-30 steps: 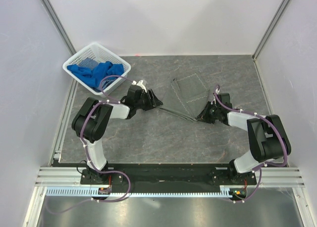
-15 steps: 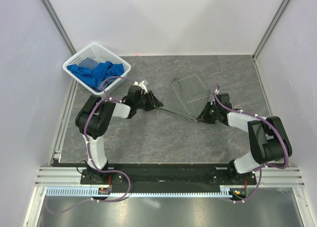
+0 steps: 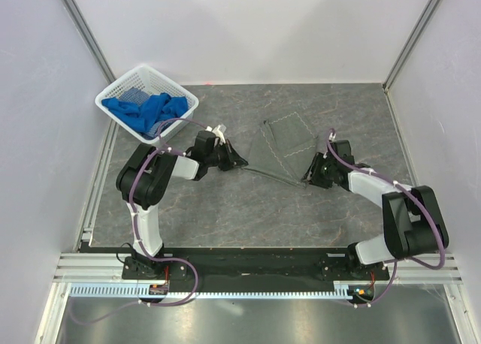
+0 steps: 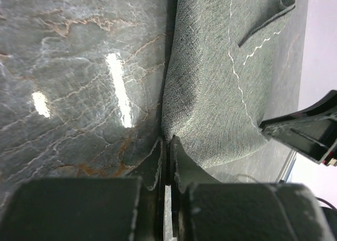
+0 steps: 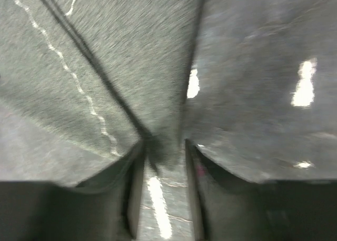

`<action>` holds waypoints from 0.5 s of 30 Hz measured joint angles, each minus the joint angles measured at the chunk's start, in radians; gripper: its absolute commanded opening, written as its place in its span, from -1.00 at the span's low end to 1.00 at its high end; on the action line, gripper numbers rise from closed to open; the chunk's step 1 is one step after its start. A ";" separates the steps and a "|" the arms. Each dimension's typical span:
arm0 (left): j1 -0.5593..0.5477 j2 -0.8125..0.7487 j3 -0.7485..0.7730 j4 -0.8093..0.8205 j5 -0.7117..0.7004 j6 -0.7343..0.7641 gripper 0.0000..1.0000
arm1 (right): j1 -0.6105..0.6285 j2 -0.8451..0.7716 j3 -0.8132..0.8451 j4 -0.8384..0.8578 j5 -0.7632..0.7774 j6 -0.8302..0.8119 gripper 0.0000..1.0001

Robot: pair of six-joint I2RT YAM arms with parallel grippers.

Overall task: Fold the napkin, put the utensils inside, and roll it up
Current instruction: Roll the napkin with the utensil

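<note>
Napkin (image 3: 284,140) lies mid-table, a bit right of centre. The far part is flat on the table (image 3: 225,216) and the near edge lies between my two arms. Light stitched hem shows on the flat part. It looks partly folded, with one layer over another near the far end, though I can't tell the exact fold from above.

Left gripper (image 4: 168,158) is at the near-left corner of the napkin. The jaws are pressed together with no gap, clamped on the cloth edge. In the left wrist view the cloth rises from the fingertips and drapes away from them. Left arm is low and reaches in from the left.

Right gripper (image 5: 162,149) is at the near-right corner. The jaws stand partway apart with a clear gap. The tip of the napkin corner sits in that gap, not pinched as far as I can see; the view is blurred.

White basket (image 3: 119,82) is at the far-left corner of the table, well apart from the napkin, with blue cloths (image 3: 146,107) piled inside.
</note>
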 measured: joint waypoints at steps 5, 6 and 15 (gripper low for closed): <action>0.001 -0.001 0.002 -0.018 0.018 -0.008 -0.96 | 0.045 -0.089 0.042 -0.062 0.154 -0.104 0.29; 0.003 -0.002 0.005 -0.030 0.028 -0.013 -0.96 | 0.069 -0.097 0.055 -0.060 0.175 -0.125 0.32; 0.048 -0.027 0.032 -0.161 0.087 -0.037 -0.96 | 0.529 0.094 0.257 0.051 0.486 -0.395 0.41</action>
